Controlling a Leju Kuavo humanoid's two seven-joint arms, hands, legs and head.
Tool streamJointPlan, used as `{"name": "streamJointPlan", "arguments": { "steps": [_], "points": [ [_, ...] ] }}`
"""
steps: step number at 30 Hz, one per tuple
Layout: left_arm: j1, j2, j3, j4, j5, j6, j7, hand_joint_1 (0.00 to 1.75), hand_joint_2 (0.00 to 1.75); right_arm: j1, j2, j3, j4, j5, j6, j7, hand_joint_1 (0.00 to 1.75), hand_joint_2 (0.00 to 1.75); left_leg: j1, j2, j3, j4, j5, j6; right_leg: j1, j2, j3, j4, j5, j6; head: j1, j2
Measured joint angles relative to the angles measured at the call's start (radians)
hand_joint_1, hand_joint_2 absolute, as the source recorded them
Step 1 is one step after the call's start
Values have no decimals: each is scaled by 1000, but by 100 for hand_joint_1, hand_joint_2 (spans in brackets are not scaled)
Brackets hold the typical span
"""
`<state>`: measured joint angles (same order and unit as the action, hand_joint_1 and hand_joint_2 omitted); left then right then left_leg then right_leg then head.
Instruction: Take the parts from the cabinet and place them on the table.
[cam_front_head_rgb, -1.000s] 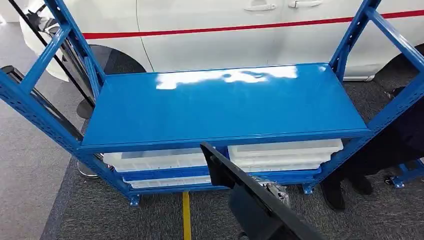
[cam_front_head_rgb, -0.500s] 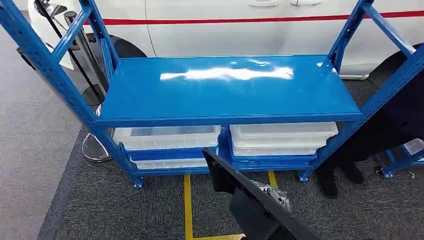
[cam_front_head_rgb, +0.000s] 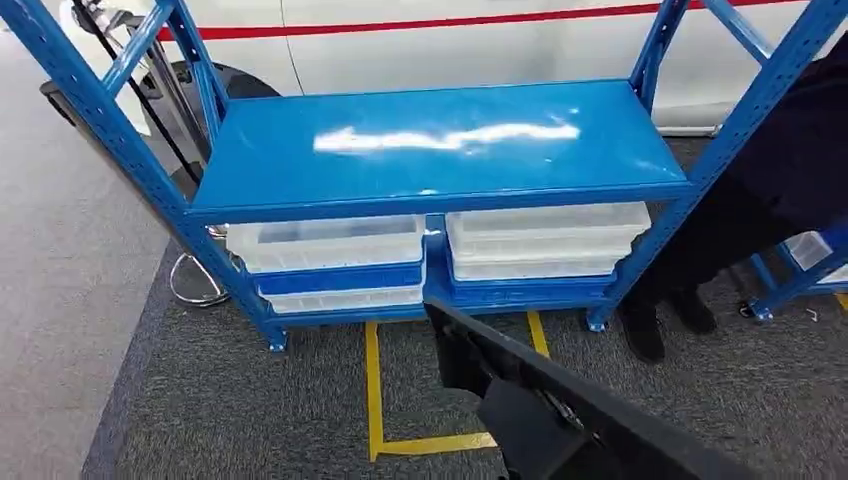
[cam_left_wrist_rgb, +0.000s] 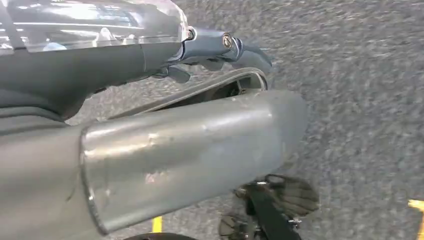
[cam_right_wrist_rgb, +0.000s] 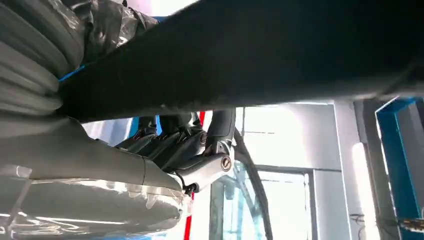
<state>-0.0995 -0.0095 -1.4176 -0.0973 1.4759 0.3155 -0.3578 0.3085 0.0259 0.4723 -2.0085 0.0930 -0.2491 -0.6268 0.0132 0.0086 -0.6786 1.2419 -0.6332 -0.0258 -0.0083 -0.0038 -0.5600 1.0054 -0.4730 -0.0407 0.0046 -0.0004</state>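
The view has drawn back from the blue steel shelving rack (cam_front_head_rgb: 440, 150) while the right hand (cam_right_wrist_rgb: 175, 150), fingers curled, grips the long flat black panel (cam_front_head_rgb: 560, 400) from beneath, its long axis slanting toward the rack; the left hand (cam_left_wrist_rgb: 220, 50), fully open, holds nothing.

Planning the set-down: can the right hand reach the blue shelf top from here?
Probably not yet: the shelf top is open-fronted, but carpet separates it from the right hand holding the black part.
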Motion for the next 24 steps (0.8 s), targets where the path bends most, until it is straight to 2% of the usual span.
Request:
{"name": "streamJointPlan", "arguments": {
  "steps": [1, 2, 3, 4, 5, 6, 7, 8, 10, 11, 12, 13, 14, 15, 16, 17, 18, 19, 20, 21, 22, 23, 24],
  "points": [
    [-1, 0, 0, 0, 0, 0, -3, 0, 0, 2, 0, -2, 0, -18, 13, -1, 175, 175, 0, 0, -4, 63, -3, -2, 1, 5, -21, 2, 13, 3, 0, 0],
    [0, 0, 0, 0, 0, -2, -8, 0, 0, 5, 0, -4, 0, -37, 28, -5, 175, 175, 0, 0, 8, 79, 30, -1, 2, 8, -38, 4, 25, 4, 0, 0],
    [1, 0, 0, 0, 1, -2, -11, 0, 0, 7, 0, -6, 0, -52, 39, -10, 175, 175, 0, 0, 35, 64, 82, 2, 2, 13, -52, 6, 37, 7, 0, 0],
    [2, 0, 0, 0, 1, -2, -11, 0, 0, 9, 0, -9, 0, -64, 50, -13, 175, 175, 0, -5, 78, 16, 132, 8, 3, 22, -69, 10, 49, 10, 0, 0],
    [2, 0, 0, 0, 1, -2, -11, 0, 0, 11, 0, -11, 0, -71, 54, -15, 175, 175, -1, -22, 135, -58, 146, 16, 3, 30, -84, 14, 58, 13, 0, 0],
    [2, 2, -1, 0, 1, -2, -12, 0, 0, 13, 1, -13, 0, -76, 58, -18, 175, 175, -3, -70, 216, -165, 110, 27, 2, 36, -93, 19, 67, 17, 0, 0],
    [4, 2, -1, 0, 1, -2, -13, 0, 0, 14, 1, -14, 0, -79, 61, -19, 175, 175, -4, -84, 277, -271, 73, 32, 8, 45, -97, 27, 75, 23, 0, 0],
    [4, 2, -1, 0, 1, -2, -13, 0, 0, 17, 1, -16, 0, -80, 63, -23, 175, 175, -8, -75, 280, -281, 58, 31, 7, 51, -99, 27, 84, 28, 0, 0],
    [3, 0, -1, 0, 1, -2, -13, 0, 0, 24, 1, -20, -2, -84, 65, -24, 175, 175, -14, -57, 277, -281, 67, 43, 3, 73, -100, 17, 104, 42, 0, 0],
    [4, -4, -2, 0, 1, -2, -12, 0, 0, 30, 1, -21, -3, -85, 64, -26, 175, 175, 0, -43, 274, -293, 82, 52, 5, 81, -104, 17, 109, 47, 0, 0],
    [4, -6, -2, 0, 1, -2, -10, 0, 0, 38, 1, -26, -3, -87, 64, -29, 175, 175, -2, -27, 270, -293, 88, 59, 5, 55, -114, 36, 85, 48, 1, 0],
    [5, -6, -2, 0, 1, -1, -8, 0, 0, 42, 1, -29, -5, -87, 64, -31, 175, 175, -2, -17, 262, -293, 94, 66, 4, 34, -135, 86, 38, 50, 2, 0],
    [8, -6, -2, 0, 1, -1, -6, 0, 0, 45, 1, -34, -5, -89, 63, -34, 175, 175, -4, -1, 253, -291, 100, 69, 1, 22, -167, 169, -16, 56, 2, 0],
    [10, -6, -2, 0, 2, 0, -4, 0, 0, 51, 1, -38, -5, -92, 63, -39, 175, 175, -5, 12, 245, -289, 104, 68, -1, 16, -193, 248, -56, 60, 1, 0],
    [12, -6, -2, 0, 2, 0, -3, 0, 0, 61, 2, -43, -7, -96, 63, -44, 175, 175, -5, 25, 237, -286, 107, 67, -3, 13, -212, 314, -82, 64, 2, 0],
    [13, -6, -2, 0, 2, 0, -2, 0, 0, 73, 2, -50, -11, -98, 63, -47, 175, 175, -5, 35, 230, -282, 108, 65, -6, 11, -207, 330, -83, 68, 1, 0],
    [13, -6, -2, 0, 2, 0, -1, 0, 0, 80, 4, -55, -13, -98, 63, -48, 175, 175, -5, 46, 227, -278, 108, 65, -8, 6, -174, 295, -63, 69, 2, 0],
    [13, -8, -2, 0, 2, 0, -1, 0, 0, 83, 5, -59, -15, -98, 63, -48, 175, 175, -4, 58, 225, -274, 107, 62, -10, -2, -118, 219, -32, 69, 2, 0],
    [12, -8, -2, 0, 2, 0, -1, 0, 0, 85, 8, -62, -19, -100, 63, -48, 175, 175, -4, 67, 225, -270, 104, 58, -11, -20, -57, 126, -1, 67, 2, 0],
    [11, -9, -2, 0, 2, 0, -1, 0, 0, 86, 10, -64, -23, -100, 63, -49, 175, 175, -6, 76, 230, -263, 100, 53, -9, -58, -11, 44, 3, 62, 2, 0],
    [11, -9, -2, 0, 2, 0, -1, 0, 0, 86, 12, -65, -25, -99, 63, -49, 175, 175, -14, 84, 222, -256, 95, 45, 5, -71, -9, 33, -6, 50, 1, 0],
    [11, -9, -2, 0, 2, 0, 0, 0, 0, 94, 15, -67, -30, -96, 61, -50, 175, 175, -13, 90, 222, -256, 95, 39, 3, -56, -14, 35, -4, 41, 1, 0],
    [8, -9, -1, 0, 2, 0, 1, 0, 0, 103, 19, -74, -34, -93, 61, -50, 175, 175, -14, 97, 224, -256, 95, 35, 7, -50, -17, 37, -5, 38, 1, 0]
  ]
}}
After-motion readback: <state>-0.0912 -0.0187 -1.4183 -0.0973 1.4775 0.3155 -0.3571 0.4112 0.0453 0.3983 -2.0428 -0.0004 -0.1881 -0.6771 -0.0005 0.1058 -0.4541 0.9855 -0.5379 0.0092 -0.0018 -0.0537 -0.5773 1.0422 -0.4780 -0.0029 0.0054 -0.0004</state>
